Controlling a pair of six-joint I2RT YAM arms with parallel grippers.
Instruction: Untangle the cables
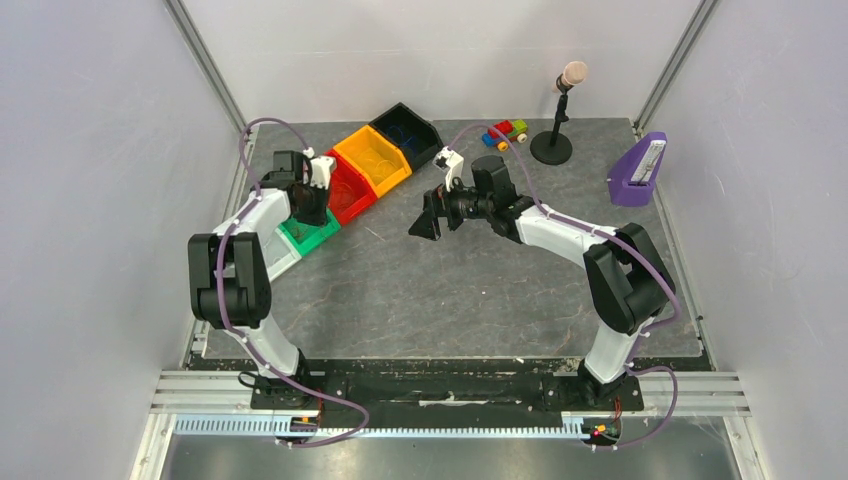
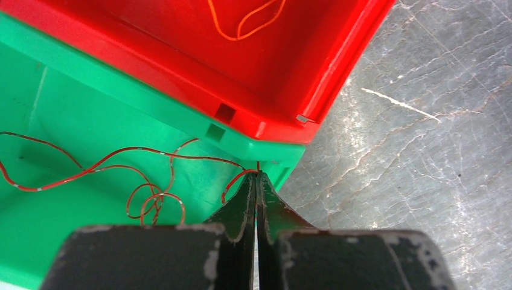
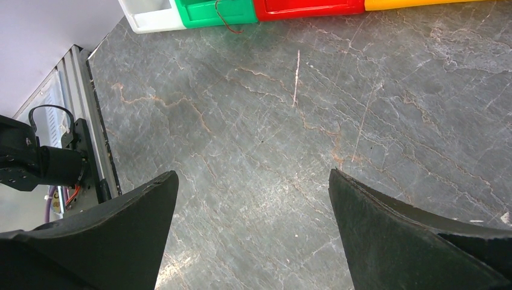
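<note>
A thin red cable (image 2: 115, 158) lies in loose curls inside the green bin (image 2: 72, 109). My left gripper (image 2: 257, 176) is shut, and one end of the red cable is pinched at its tips, just over the bin's near corner. A thin orange cable (image 2: 247, 21) lies in the red bin (image 2: 181, 54). In the top view my left gripper (image 1: 311, 213) hangs over the green bin (image 1: 316, 236). My right gripper (image 1: 424, 226) is open and empty above the bare slate table; its wrist view (image 3: 253, 176) shows the red cable's end (image 3: 224, 22) over the green bin's rim.
Bins stand in a diagonal row at the back left: white (image 1: 281, 262), green, red (image 1: 352, 190), orange (image 1: 376, 160), black (image 1: 408, 130). A toy block car (image 1: 507, 131), a microphone stand (image 1: 553, 146) and a purple holder (image 1: 638, 172) stand at the back right.
</note>
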